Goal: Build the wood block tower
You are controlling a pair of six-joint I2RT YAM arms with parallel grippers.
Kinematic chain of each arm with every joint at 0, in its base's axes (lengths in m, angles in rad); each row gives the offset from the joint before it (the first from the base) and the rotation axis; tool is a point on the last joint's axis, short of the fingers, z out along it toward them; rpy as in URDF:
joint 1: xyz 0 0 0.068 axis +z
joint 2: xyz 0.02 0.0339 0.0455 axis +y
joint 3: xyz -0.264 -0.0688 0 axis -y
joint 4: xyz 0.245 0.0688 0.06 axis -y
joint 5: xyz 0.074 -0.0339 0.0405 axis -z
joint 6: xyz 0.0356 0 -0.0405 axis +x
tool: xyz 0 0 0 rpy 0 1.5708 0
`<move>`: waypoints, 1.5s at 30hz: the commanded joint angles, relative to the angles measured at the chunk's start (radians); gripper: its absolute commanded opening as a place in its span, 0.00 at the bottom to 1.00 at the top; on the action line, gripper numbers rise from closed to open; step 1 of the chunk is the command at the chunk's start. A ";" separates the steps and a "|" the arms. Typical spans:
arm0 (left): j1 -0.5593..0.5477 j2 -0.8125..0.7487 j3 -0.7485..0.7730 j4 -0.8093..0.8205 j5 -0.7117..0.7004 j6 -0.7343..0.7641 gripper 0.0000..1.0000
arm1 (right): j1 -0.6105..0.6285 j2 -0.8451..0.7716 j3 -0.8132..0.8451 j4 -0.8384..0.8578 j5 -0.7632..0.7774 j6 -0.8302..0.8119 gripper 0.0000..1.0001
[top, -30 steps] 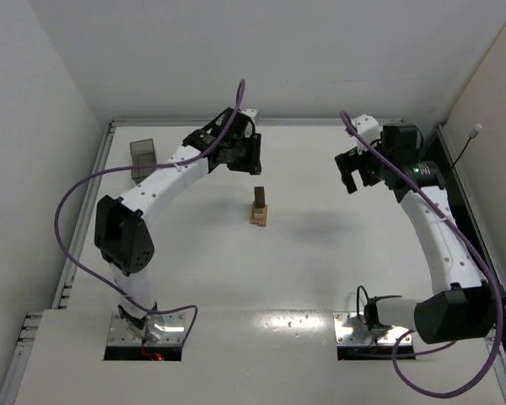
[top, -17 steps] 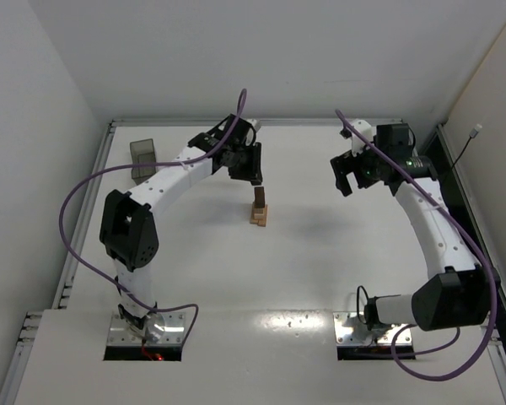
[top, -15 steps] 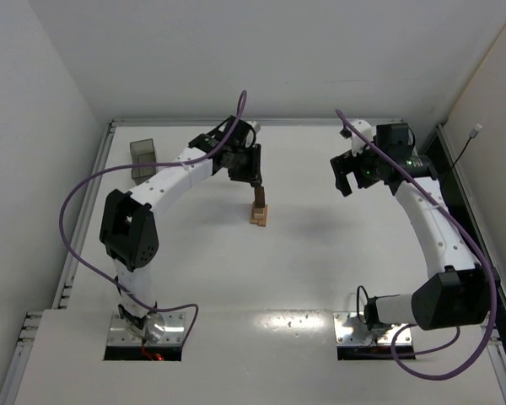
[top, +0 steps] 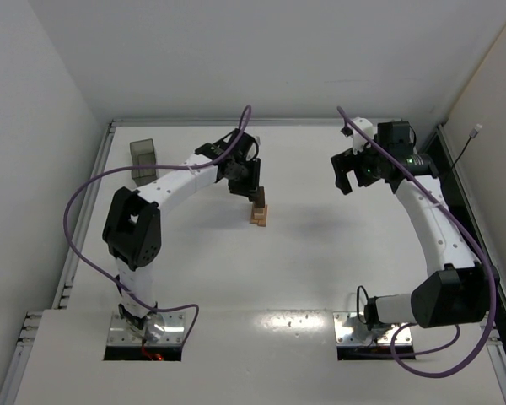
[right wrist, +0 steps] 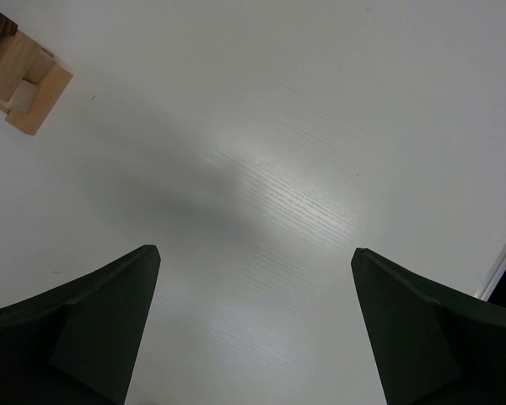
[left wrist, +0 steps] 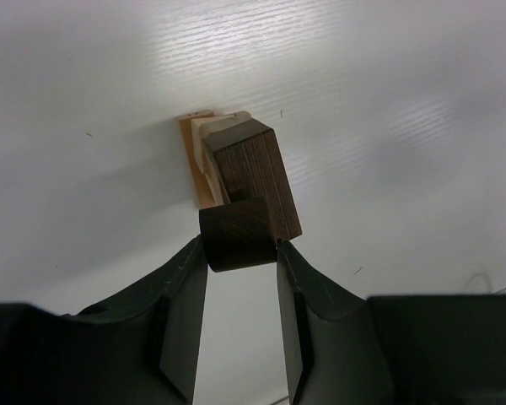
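Observation:
The wood block tower (top: 259, 211) stands mid-table: light tan blocks at the bottom and a tall dark brown block (left wrist: 251, 169) upright on them. My left gripper (top: 251, 191) is right above the tower, shut on a small dark brown piece (left wrist: 238, 234) that sits at the top of the tall dark block; whether it touches I cannot tell. In the right wrist view the tower (right wrist: 21, 72) shows at the top left corner. My right gripper (top: 347, 180) is open and empty, hanging above bare table to the right of the tower.
A translucent grey plastic bin (top: 142, 158) stands at the far left near the table's raised edge. White walls close in the back and both sides. Purple cables loop off both arms.
My left gripper has moved down from behind the tower to just over its top, carrying the dark piece. My right gripper shifted slightly left.

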 commanded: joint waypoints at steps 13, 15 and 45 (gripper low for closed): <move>-0.040 0.018 0.085 0.018 -0.038 -0.013 0.00 | -0.006 0.003 0.036 0.005 -0.017 0.013 0.95; -0.040 0.018 0.085 0.018 -0.038 -0.013 0.00 | -0.006 0.003 0.036 0.005 -0.026 0.013 0.95; -0.049 -0.052 0.065 0.069 -0.015 0.014 1.00 | -0.006 -0.009 0.016 0.033 -0.035 0.013 0.95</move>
